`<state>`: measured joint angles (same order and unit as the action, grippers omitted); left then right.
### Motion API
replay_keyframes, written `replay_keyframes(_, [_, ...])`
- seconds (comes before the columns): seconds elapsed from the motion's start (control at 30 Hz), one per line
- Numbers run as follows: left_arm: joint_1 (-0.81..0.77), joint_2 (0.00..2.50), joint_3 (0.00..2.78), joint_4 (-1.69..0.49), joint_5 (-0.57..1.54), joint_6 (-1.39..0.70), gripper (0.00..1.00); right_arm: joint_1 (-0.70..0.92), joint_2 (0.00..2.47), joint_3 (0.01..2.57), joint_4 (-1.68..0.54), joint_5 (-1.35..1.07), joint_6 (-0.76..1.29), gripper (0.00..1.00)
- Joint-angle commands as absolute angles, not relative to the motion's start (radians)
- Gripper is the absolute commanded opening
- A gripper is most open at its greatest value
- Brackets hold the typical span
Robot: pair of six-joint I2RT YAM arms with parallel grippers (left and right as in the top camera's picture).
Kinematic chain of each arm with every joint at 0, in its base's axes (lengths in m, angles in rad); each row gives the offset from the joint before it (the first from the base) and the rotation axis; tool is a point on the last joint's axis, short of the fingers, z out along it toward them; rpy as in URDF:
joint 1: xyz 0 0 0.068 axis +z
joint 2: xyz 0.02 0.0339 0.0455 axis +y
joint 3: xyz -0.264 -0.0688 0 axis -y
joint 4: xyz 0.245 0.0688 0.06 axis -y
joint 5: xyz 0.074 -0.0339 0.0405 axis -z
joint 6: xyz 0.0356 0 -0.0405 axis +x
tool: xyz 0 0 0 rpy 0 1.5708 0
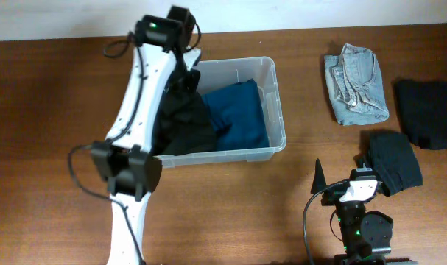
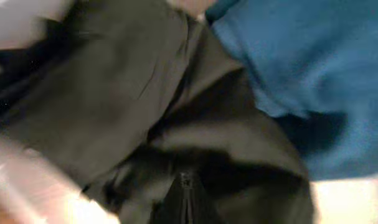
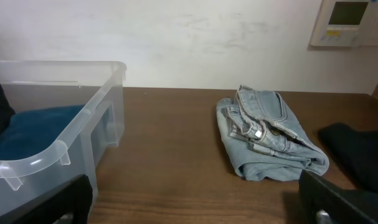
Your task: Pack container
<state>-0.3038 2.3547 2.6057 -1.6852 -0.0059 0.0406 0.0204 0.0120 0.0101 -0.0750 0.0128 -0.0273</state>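
The container is a clear plastic bin at the table's middle; the right wrist view shows its near corner. Inside lie a blue garment on the right and a black garment on the left. My left gripper is down in the bin, shut, with the black cloth bunched round its tips; from above the arm hides it. My right gripper stands open near the front edge, right of the bin, nothing between its fingers.
Folded light-blue jeans lie at the back right. A black garment lies at the far right, and another folded black one sits just beside my right gripper. A wall panel hangs behind the table.
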Motion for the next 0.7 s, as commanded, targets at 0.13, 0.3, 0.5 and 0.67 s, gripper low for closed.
replay_keyframes(0.13, [-0.300, 2.143, 2.546, -1.688, 0.221, -0.006, 0.01, 0.027, 0.004, 0.006, -0.082, 0.010, -0.026, 0.98])
replay_keyframes(0.3, [-0.300, 2.056, 2.297, -1.688, 0.214, -0.020, 0.01, 0.027, 0.004, 0.006, -0.082, 0.010, -0.026, 0.98])
replay_keyframes(0.5, [-0.300, 2.037, 2.083, -1.684, 0.214, -0.019, 0.01, 0.027, 0.004, 0.006, -0.082, 0.011, -0.026, 0.98])
replay_keyframes(0.67, [-0.300, 2.037, 2.028, -1.685, 0.214, -0.019, 0.01, 0.027, 0.004, 0.006, -0.082, 0.011, -0.026, 0.98])
